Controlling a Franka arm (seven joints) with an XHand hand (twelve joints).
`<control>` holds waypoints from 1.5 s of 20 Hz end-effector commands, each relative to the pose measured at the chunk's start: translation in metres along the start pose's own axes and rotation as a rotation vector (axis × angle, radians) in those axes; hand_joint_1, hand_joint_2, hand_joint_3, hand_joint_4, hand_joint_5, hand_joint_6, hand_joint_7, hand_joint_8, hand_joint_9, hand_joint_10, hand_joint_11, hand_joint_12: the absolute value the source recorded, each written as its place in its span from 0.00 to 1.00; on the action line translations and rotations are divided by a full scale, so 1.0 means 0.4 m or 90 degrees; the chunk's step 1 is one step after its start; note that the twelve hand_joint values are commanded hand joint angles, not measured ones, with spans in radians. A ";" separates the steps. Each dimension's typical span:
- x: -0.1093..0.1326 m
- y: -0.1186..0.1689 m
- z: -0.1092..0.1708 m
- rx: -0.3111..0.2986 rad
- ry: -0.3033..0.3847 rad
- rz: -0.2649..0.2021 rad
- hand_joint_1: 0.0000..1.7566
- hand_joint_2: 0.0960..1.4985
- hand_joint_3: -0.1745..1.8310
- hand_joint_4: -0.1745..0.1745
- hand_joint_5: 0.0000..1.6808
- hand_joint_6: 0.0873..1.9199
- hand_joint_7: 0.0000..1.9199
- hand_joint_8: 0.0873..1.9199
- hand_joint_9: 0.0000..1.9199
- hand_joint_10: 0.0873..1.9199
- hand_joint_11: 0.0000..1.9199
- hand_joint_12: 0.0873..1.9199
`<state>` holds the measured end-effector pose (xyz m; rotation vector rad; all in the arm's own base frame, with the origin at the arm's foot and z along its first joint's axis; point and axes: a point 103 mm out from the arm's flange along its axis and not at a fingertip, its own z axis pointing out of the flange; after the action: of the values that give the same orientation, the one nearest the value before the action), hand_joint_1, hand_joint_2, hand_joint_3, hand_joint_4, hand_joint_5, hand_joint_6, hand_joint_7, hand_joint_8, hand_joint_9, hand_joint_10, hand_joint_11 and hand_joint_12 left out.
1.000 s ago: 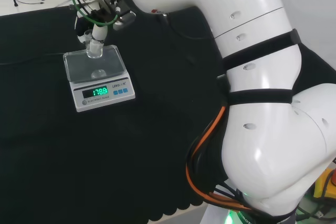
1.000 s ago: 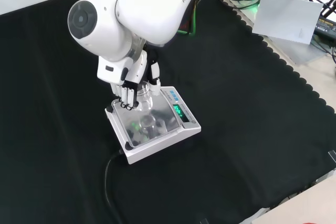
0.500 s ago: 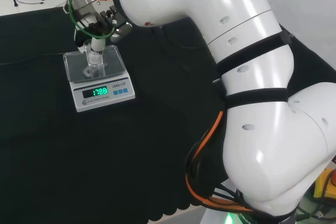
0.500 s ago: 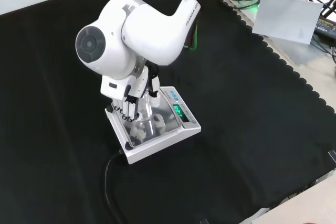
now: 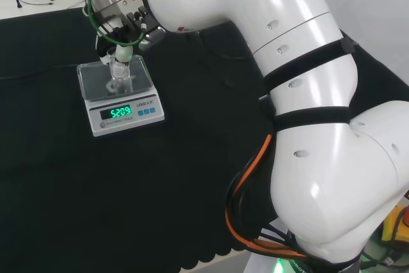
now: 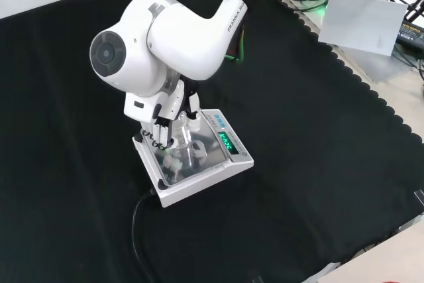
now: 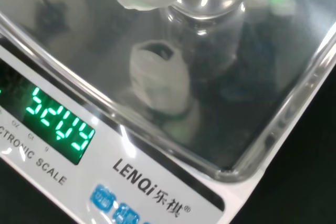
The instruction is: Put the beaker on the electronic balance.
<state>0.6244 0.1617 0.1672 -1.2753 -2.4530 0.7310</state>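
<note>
Head view: robot hand (image 5: 121,30) hangs over the far edge of the electronic balance (image 5: 121,97), fingers curled round a clear glass beaker (image 5: 119,75). Beaker stands upright on the steel weighing pan (image 5: 96,84), near its middle; lit green display (image 5: 117,112) suggests load is registering. Front view: robot hand (image 6: 169,127) comes down from above, so the beaker (image 6: 183,147) sits level and central on the pan (image 6: 205,164). Contact between base and pan looks complete, though clear glass makes this hard to confirm. Balance rests on the black-clothed counter (image 6: 318,164). Judgement: placement essentially done; release outstanding.
</note>
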 end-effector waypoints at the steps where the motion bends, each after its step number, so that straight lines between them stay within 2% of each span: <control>1: -0.004 -0.002 0.004 0.016 0.039 -0.016 0.57 0.69 0.01 0.46 0.40 0.50 0.36 0.40 0.49 0.36 0.35 0.61; 4: -0.001 -0.002 0.009 0.026 0.044 -0.020 0.54 0.65 0.00 0.46 0.36 0.48 0.34 0.39 0.46 0.36 0.31 0.64; 6: -0.001 -0.003 0.011 0.037 0.049 -0.022 0.52 0.62 0.00 0.42 0.25 0.44 0.29 0.39 0.40 0.37 0.27 0.66; 8: -0.002 -0.004 0.014 0.046 0.050 -0.024 0.49 0.59 0.00 0.40 0.16 0.35 0.22 0.38 0.33 0.38 0.22 0.68; 12: -0.001 -0.007 0.020 0.066 0.048 -0.022 0.45 0.55 0.00 0.42 0.11 0.18 0.13 0.37 0.23 0.40 0.16 0.70; 16: 0.001 -0.017 0.022 0.081 0.044 -0.021 0.44 0.53 0.00 0.50 0.04 0.02 0.04 0.34 0.11 0.42 0.10 0.73; 17: 0.001 -0.021 0.021 0.081 0.046 -0.022 0.44 0.52 0.00 0.55 0.02 0.00 0.02 0.28 0.06 0.42 0.06 0.74; 19: 0.001 -0.038 0.005 0.055 0.049 -0.025 0.42 0.49 0.02 0.61 0.00 0.00 0.00 0.06 0.02 0.25 0.02 0.70; 20: 0.002 -0.045 -0.004 0.045 0.049 -0.026 0.41 0.47 0.03 0.63 0.00 0.00 0.00 0.01 0.01 0.17 0.01 0.68; 21: 0.002 -0.051 -0.012 0.037 0.048 -0.027 0.40 0.47 0.03 0.64 0.00 0.00 0.00 0.00 0.00 0.12 0.00 0.66; 23: 0.003 -0.062 -0.032 0.023 0.042 -0.027 0.40 0.46 0.04 0.65 0.00 0.00 0.00 0.00 0.00 0.08 0.00 0.64; 28: 0.001 -0.084 -0.085 -0.007 0.020 -0.023 0.39 0.46 0.05 0.64 0.00 0.00 0.00 0.00 0.00 0.10 0.00 0.63; 30: 0.002 -0.102 -0.127 -0.017 0.008 -0.026 0.38 0.46 0.05 0.63 0.00 0.00 0.00 0.00 0.00 0.12 0.00 0.64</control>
<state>0.6131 0.1553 0.2002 -1.2141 -2.4016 0.7230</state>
